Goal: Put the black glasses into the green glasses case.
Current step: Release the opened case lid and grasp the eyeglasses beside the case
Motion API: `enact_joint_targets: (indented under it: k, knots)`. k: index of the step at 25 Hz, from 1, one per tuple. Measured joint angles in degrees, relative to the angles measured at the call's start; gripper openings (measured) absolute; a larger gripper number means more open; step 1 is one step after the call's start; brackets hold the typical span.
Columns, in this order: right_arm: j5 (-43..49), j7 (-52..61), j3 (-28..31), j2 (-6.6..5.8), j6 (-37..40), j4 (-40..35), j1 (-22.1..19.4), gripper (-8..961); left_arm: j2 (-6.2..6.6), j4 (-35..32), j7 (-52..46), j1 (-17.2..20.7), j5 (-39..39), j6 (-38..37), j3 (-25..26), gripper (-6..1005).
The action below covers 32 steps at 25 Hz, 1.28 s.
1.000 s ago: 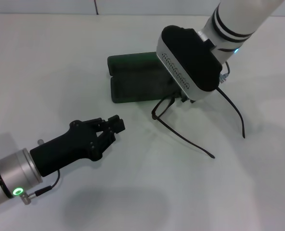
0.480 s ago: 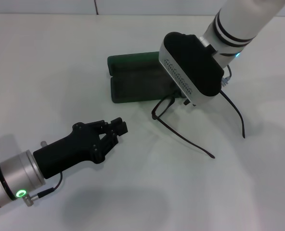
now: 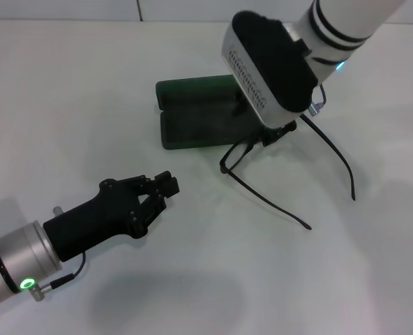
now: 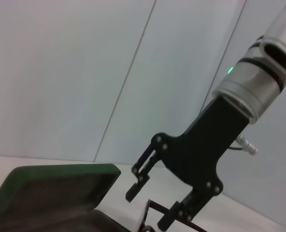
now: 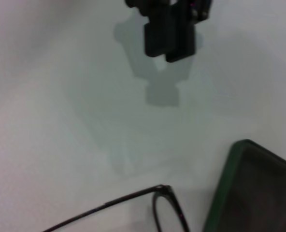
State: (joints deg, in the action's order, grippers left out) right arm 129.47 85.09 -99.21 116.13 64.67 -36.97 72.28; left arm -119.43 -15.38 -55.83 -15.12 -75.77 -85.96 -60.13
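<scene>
The black glasses (image 3: 262, 197) lie on the white table with both temple arms spread toward me, their front right beside the open green glasses case (image 3: 192, 125). My right gripper (image 4: 150, 205) hangs open just over the glasses' front, one finger on each side of the frame, at the case's right end. In the right wrist view I see one lens and a temple of the glasses (image 5: 133, 197) and a corner of the case (image 5: 251, 193). My left gripper (image 3: 166, 185) hovers shut at the front left, a hand's width short of the case, holding nothing.
The case lid (image 3: 192, 89) stands tilted up behind its base, with the dark interior facing up. Bare white table (image 3: 88, 84) surrounds everything. A wall stands behind the table in the left wrist view.
My right wrist has tipped up and back toward the case while the glasses stay where they were. The left gripper has shifted only slightly.
</scene>
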Motion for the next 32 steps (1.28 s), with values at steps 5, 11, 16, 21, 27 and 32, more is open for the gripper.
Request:
enact_joint_targets:
  k: [5,11,16,21,27,32]
  knots:
    - [3.84,2.12,4.25,0.05,1.26,-1.53,-0.16,520,0.09,0.0,0.95,0.51,0.06,0.09,0.02,119]
    - [4.48,2.56,5.29,0.04,0.34,-1.8,-1.16,518,-0.1,0.31,3.82,0.78,0.17,2.55,0.01,119]
    - [4.6,2.49,3.93,0.08,-2.07,0.28,-0.56,516,-0.08,0.7,3.84,0.43,0.19,4.72,0.07,118]
    - [4.3,2.09,1.9,0.07,-5.37,2.07,0.0,514,0.0,0.94,3.71,0.43,0.19,5.29,1.38,117]
    - [3.99,2.1,1.55,0.06,-5.84,1.7,-0.78,512,-0.19,0.97,3.03,0.31,0.19,4.83,2.25,117]
    - [3.56,2.85,1.57,0.06,-4.87,-2.19,-2.2,510,-0.11,0.82,2.27,0.33,0.23,3.02,2.81,116]
